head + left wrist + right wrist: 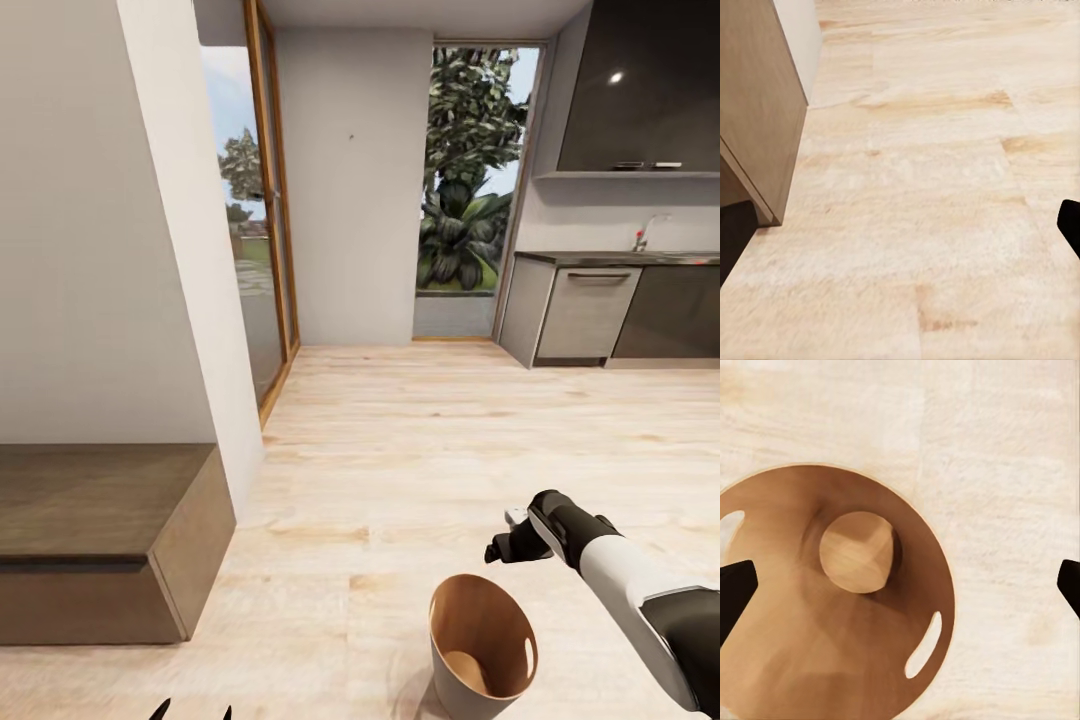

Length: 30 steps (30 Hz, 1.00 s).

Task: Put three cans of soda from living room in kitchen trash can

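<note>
The tash can (452, 688) stands on the wood floor at the bottom of the head view, light grey outside and coppery brown inside. My right gripper (503, 548) hangs just above and to the right of its rim. In the right wrist view I look straight down into the tash can (795, 660), with my right gripper (900, 592) open and nothing between its dark fingertips (735, 589). My left gripper (194, 712) shows as two tips at the bottom edge; over bare floor my left gripper (900, 240) is open and empty. The cans of soda are out of view.
A low wooden bench (90, 500) sits against a white wall corner (190, 250) on the left. Wood-framed glass doors (268, 200) lie beyond it. Kitchen cabinets and a grey counter (620, 258) stand at the far right. Light wood floor (450, 420) stretches ahead.
</note>
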Motion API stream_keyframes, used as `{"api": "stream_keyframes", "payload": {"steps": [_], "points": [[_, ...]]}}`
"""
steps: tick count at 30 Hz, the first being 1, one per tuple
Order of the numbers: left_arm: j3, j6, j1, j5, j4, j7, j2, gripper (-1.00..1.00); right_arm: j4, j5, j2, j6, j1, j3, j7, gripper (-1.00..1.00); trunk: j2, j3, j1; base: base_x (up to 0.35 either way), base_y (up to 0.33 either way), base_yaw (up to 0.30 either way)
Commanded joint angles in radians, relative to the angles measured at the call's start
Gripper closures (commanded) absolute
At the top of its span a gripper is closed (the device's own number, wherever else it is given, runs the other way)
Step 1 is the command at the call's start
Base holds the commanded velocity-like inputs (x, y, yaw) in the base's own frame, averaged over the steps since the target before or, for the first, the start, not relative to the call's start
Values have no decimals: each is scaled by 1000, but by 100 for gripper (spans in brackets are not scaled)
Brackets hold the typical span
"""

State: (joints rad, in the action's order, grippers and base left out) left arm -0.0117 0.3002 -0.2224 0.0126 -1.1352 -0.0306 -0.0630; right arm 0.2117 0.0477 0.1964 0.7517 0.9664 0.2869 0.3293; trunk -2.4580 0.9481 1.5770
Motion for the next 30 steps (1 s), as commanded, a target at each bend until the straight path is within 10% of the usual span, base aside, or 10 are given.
{"api": "stream_keyframes", "payload": {"steps": [1,16,30], "points": [[0,0,0,0,0,0,0,-100,0,0,2,0,0,0,0,-100,0,0,0,22,-1,0],[1,-1,0,-1,-3,1,0,-100,-2,1,14,-3,-30,0,-12,-100,0,0,0,4,0,0],[1,-3,0,4,2,1,1,-100,-16,15,49,-70,-90,-9,1,-100,-44,50,27,0,0,0]]}}
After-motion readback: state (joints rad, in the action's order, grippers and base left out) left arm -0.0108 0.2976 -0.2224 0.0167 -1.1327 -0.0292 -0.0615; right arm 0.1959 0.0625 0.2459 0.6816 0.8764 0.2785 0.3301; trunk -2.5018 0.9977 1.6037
